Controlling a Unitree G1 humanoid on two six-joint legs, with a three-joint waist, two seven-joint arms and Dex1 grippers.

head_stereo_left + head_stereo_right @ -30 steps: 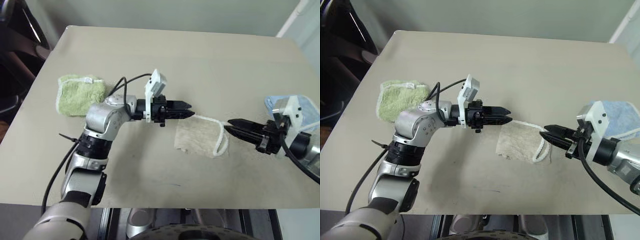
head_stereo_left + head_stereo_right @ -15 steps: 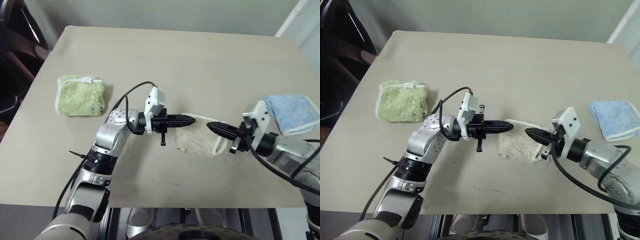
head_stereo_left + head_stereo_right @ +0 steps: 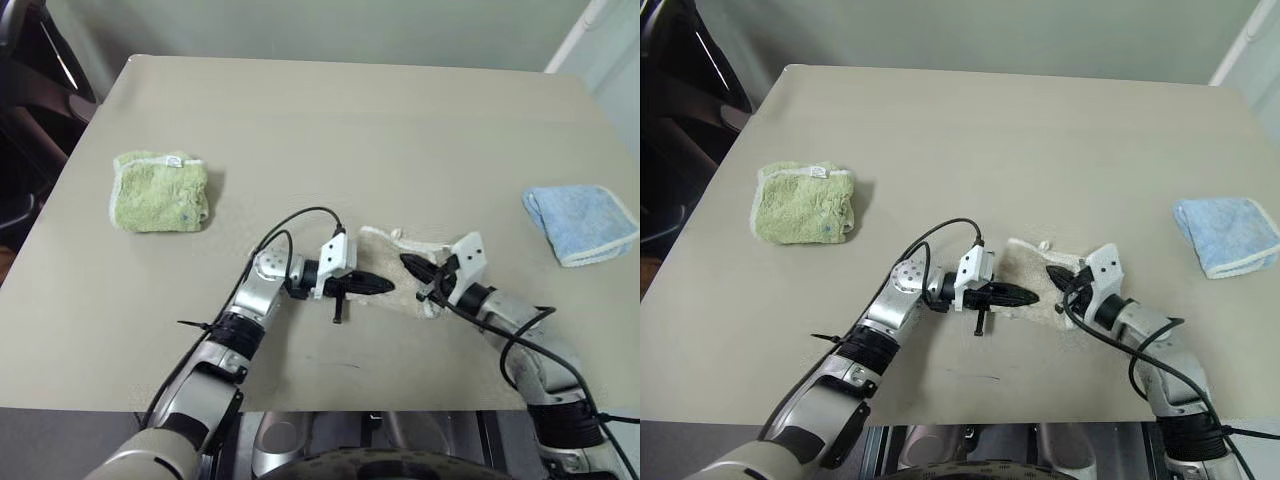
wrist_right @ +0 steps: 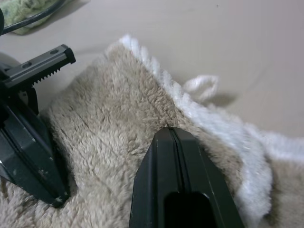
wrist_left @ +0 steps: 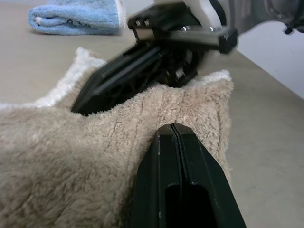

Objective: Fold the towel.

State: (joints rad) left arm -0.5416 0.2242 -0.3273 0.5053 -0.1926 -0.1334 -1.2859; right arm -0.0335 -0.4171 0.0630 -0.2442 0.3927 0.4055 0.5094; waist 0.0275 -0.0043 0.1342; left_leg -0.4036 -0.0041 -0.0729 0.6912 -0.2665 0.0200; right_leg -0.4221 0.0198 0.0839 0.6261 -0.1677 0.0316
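Both grippers, left [image 3: 385,286] and right [image 3: 408,263], rest shut-fingered on the towel [image 3: 398,252]; press evenly to flatten it.

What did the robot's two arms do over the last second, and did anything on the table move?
Both arms came down and drew together onto the beige towel. The left end effector and the right end effector, shut, now rest against the cloth from opposite sides; whether either pinches it is unclear. The towel looks more bunched. The green towel and blue towel kept their places on the table.
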